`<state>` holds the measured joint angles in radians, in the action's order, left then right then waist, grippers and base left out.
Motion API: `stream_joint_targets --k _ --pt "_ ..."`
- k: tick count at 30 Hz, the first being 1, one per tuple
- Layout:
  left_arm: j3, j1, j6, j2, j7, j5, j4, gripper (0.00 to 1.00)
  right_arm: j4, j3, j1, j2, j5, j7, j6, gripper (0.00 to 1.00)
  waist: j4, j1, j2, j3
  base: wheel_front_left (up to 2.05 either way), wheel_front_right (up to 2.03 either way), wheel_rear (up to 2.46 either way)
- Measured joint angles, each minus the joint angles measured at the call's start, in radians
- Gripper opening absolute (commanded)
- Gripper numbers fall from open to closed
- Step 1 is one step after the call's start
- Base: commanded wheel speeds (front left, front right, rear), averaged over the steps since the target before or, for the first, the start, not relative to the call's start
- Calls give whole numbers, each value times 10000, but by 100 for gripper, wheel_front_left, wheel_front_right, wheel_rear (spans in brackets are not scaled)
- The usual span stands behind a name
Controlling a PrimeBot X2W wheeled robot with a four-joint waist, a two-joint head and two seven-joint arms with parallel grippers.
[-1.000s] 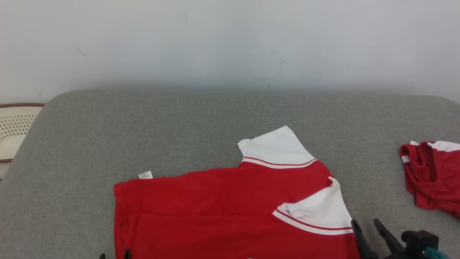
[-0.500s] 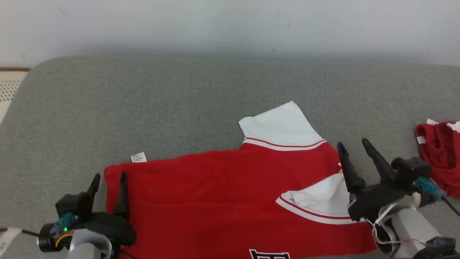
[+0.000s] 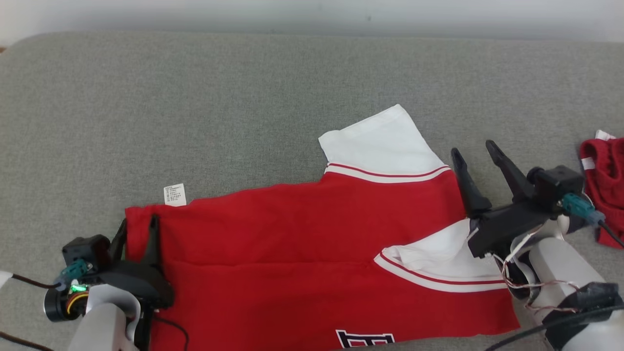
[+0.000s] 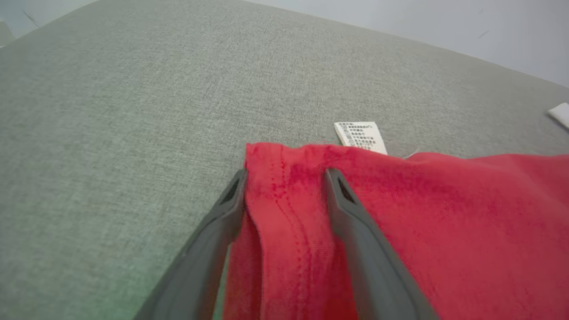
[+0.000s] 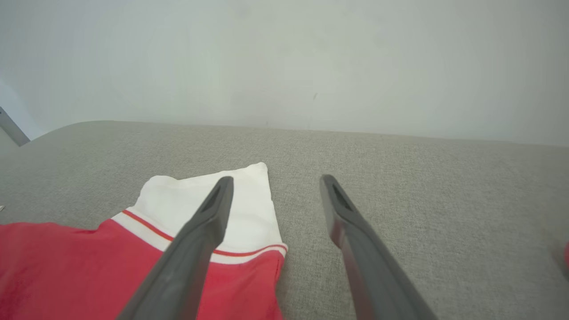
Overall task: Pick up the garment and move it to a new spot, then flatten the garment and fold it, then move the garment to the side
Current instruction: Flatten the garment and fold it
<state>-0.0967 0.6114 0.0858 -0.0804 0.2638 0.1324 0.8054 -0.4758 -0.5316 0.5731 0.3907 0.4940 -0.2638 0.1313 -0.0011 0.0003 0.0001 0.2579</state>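
Note:
The garment (image 3: pixel 302 253) is a red shirt with white sleeves, lying fairly flat on the grey cushion (image 3: pixel 243 97). One white sleeve (image 3: pixel 380 141) points away from me and the other is folded over the right side. A white care label (image 3: pixel 175 194) sticks out by the far left corner. My left gripper (image 3: pixel 138 224) is open, its fingers straddling that corner's hem. In the left wrist view, red cloth (image 4: pixel 444 222) lies between the fingers of the left gripper (image 4: pixel 286 173). My right gripper (image 3: pixel 473 147) is open, raised beside the shirt's right edge. In the right wrist view the right gripper (image 5: pixel 276 178) is over the sleeve's (image 5: pixel 169 195) edge.
A second red and white garment (image 3: pixel 602 180) lies crumpled at the cushion's right edge, close to my right wrist. A pale wall (image 3: pixel 312 9) runs behind the cushion. Bare grey cushion stretches to the left of the shirt and beyond it.
The head camera has tilted down, so the whole picture has shifted. Both grippers have come up from the bottom edge; the left now straddles the hem corner, the right has risen beside the sleeve.

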Motion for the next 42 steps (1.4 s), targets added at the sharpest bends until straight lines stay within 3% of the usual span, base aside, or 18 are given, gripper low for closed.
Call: stream_joint_targets --k 1,2,3,8,16,24,25,27,28,29,30,42 --pt "-15 78 8 0 0 2 15 37 -102 -90 156 4 25 -2 0 100 21 0 -1 67 0 0 0" --pt "-25 147 19 2 0 0 21 13 -270 -198 346 17 94 -2 0 100 50 -1 -1 132 0 0 0" --pt "-33 204 21 12 2 -15 -4 0 -487 -357 548 56 161 0 0 100 83 -1 -1 191 0 0 0" --pt "79 274 107 161 -4 -182 -535 0 -1628 -1112 1786 136 786 278 0 100 372 -1 0 404 0 0 0" --pt "725 284 265 290 -4 -196 -1315 0 -3369 -2159 3725 259 1831 1956 0 100 1047 -2 0 669 0 0 0" --pt "1894 440 107 301 -2 794 -1569 0 -4660 -2936 4604 261 2594 3056 0 100 1749 -3 0 977 0 0 0" --pt "1992 447 79 301 -2 846 -1592 0 -4801 -3022 4658 253 2623 3101 0 94 1808 -2 0 1023 0 0 0" --pt "2127 447 -4 303 -4 932 -1620 0 -5039 -3133 4748 224 2704 3164 0 46 1907 -2 0 1108 0 0 0" --pt "2190 447 -23 303 -4 1011 -1645 0 -5141 -3177 4846 224 2757 3162 0 39 1946 -3 0 1147 0 0 0" --pt "2259 447 -73 303 -4 1051 -1684 0 -5189 -3229 4903 226 2807 3145 0 11 1979 -3 -1 1179 0 0 0" --pt "2297 447 -84 303 -4 1051 -1722 0 -5264 -3273 4948 221 2830 3078 2 0 2005 -3 -1 1209 0 0 0" --pt "2462 951 -125 305 -2 924 -1789 0 -6648 -3421 5793 209 2546 1488 4 0 1832 -3 0 1354 0 0 0"
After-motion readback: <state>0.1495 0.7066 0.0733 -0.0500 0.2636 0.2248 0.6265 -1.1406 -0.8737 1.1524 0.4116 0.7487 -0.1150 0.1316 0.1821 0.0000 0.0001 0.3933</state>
